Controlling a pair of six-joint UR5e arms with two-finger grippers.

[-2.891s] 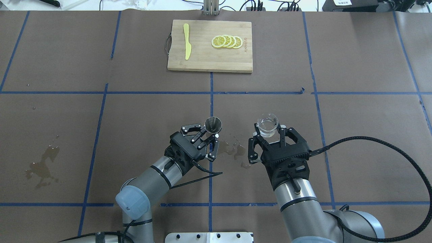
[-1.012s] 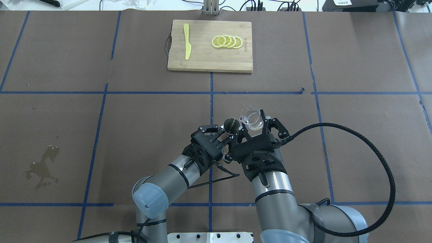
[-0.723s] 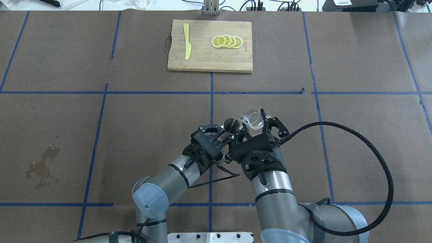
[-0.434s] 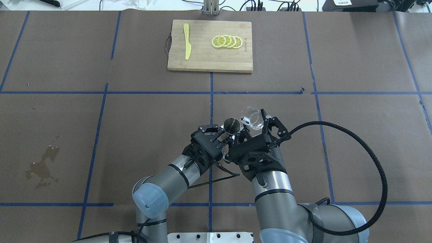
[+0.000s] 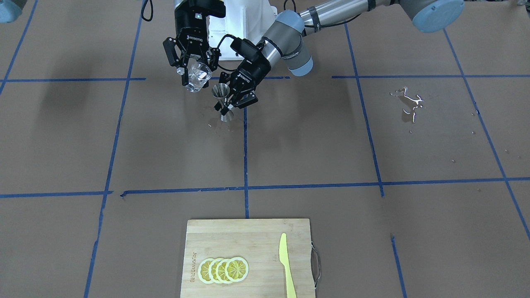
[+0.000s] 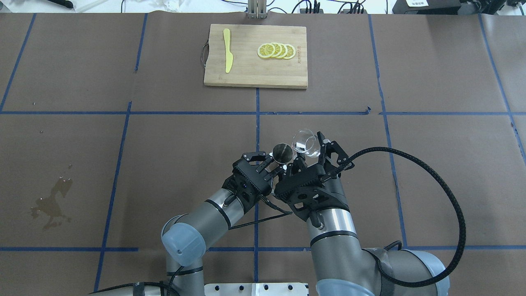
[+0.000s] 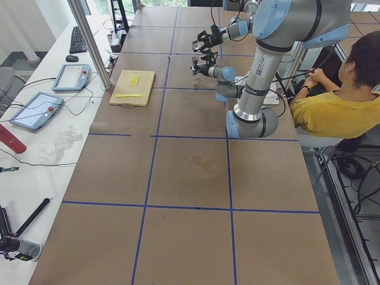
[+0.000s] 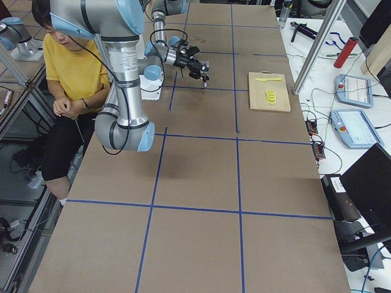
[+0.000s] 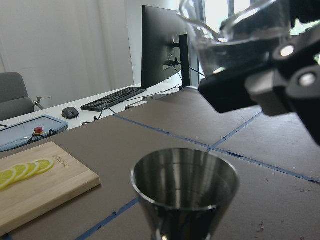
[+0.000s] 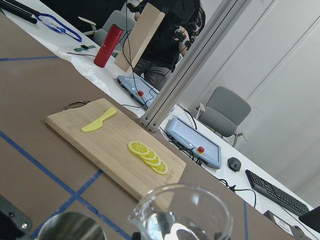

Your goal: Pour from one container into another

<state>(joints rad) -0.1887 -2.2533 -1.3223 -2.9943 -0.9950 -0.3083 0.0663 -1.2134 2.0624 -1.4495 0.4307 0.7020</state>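
R claw (image 6: pixel 310 151) tips cup (image 6: pixel 305 142), rim by jigger (image 6: pixel 282 151)

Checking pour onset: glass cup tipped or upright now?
Tipped. Overhead, the glass cup in the right gripper leans its rim toward the steel jigger; the left wrist view shows it slanted, higher than the jigger's mouth. No stream visible.
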